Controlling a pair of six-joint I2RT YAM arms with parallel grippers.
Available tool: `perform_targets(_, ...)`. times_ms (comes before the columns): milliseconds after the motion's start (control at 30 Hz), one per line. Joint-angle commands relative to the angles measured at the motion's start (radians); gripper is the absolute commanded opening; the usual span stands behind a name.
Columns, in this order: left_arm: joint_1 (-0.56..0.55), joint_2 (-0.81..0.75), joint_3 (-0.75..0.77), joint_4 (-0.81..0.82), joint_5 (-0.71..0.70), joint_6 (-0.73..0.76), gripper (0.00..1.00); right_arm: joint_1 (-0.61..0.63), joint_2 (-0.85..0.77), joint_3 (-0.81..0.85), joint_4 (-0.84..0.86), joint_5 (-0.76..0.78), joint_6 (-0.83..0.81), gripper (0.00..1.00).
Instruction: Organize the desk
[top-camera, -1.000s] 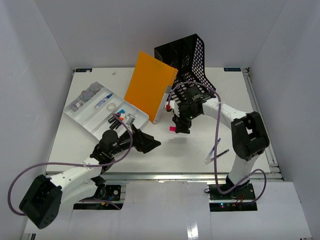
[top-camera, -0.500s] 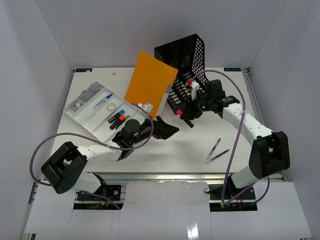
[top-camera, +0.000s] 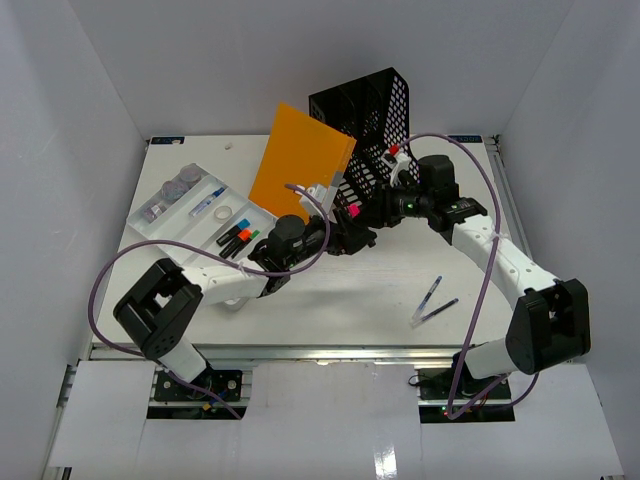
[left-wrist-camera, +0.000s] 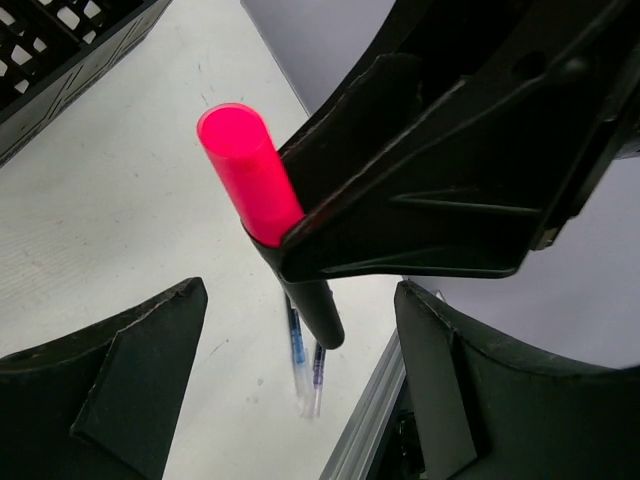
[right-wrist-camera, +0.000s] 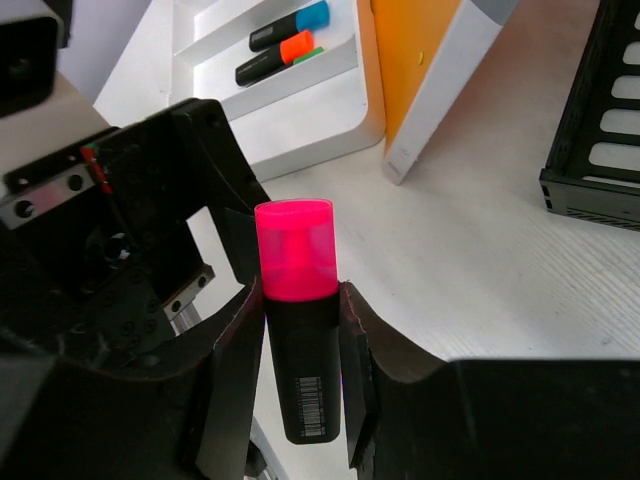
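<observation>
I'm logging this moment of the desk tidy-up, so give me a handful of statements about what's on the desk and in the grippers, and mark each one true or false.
1. The right gripper is clamped on a pink-capped highlighter. True.
2. The left gripper is shut on that highlighter. False: its fingers stand open on either side of it.
3. Two pens lie on the desk near its front right. True.
4. The orange folder lies flat on the desk. False: it stands on edge, leaning toward the black rack.
5. The white tray has highlighters in one compartment. True.
</observation>
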Motion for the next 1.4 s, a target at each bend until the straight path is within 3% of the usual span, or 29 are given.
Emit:
perform_targets(0, -0.006, 0.009, 0.048, -0.039, -0.015, 0.013, 0.82, -0.004, -0.035, -0.012, 0.086, -0.052, 0.066, 0.08)
perform_targets(233, -0.006, 0.048, 0.107, -0.077, -0.008, 0.034, 0.71, -0.004, -0.071, -0.050, 0.119, -0.072, 0.076, 0.08)
perform_targets(400, -0.006, 0.039, 0.118, -0.109, -0.008, 0.051, 0.40, -0.003, -0.091, -0.072, 0.126, -0.055, 0.052, 0.12)
perform_targets(500, -0.006, 0.027, 0.114, -0.131, -0.010, 0.062, 0.18, -0.004, -0.096, -0.081, 0.132, -0.052, 0.030, 0.21)
perform_targets(533, -0.006, 0.022, 0.113, -0.140, -0.012, 0.066, 0.16, -0.004, -0.099, -0.086, 0.133, -0.052, 0.015, 0.23)
perform_targets(600, -0.006, 0.010, 0.108, -0.156, -0.014, 0.079, 0.10, -0.005, -0.112, -0.093, 0.135, -0.058, -0.029, 0.40)
perform_targets(667, -0.004, -0.010, 0.106, -0.182, -0.017, 0.092, 0.05, -0.008, -0.125, -0.105, 0.133, -0.071, -0.107, 0.68)
perform_targets(733, -0.003, -0.029, 0.108, -0.222, -0.021, 0.112, 0.00, -0.016, -0.145, -0.124, 0.130, -0.078, -0.176, 0.87)
perform_targets(800, 0.000, -0.058, 0.105, -0.282, -0.029, 0.136, 0.00, -0.037, -0.171, -0.148, 0.128, -0.124, -0.263, 0.96)
perform_targets(1000, 0.037, -0.180, 0.096, -0.553, -0.100, 0.274, 0.00, -0.216, -0.258, -0.219, 0.126, -0.393, -0.412, 0.90)
perform_targets(1167, 0.192, -0.234, 0.165, -0.915, -0.138, 0.462, 0.00, -0.329, -0.357, -0.335, 0.155, -0.488, -0.508, 0.90)
perform_targets(1267, 0.321, -0.249, 0.203, -1.103, -0.291, 0.594, 0.00, -0.402, -0.431, -0.433, 0.182, -0.498, -0.550, 0.90)
perform_targets(1367, 0.365, -0.248, 0.212, -1.136, -0.448, 0.725, 0.00, -0.433, -0.454, -0.449, 0.183, -0.523, -0.556, 0.90)
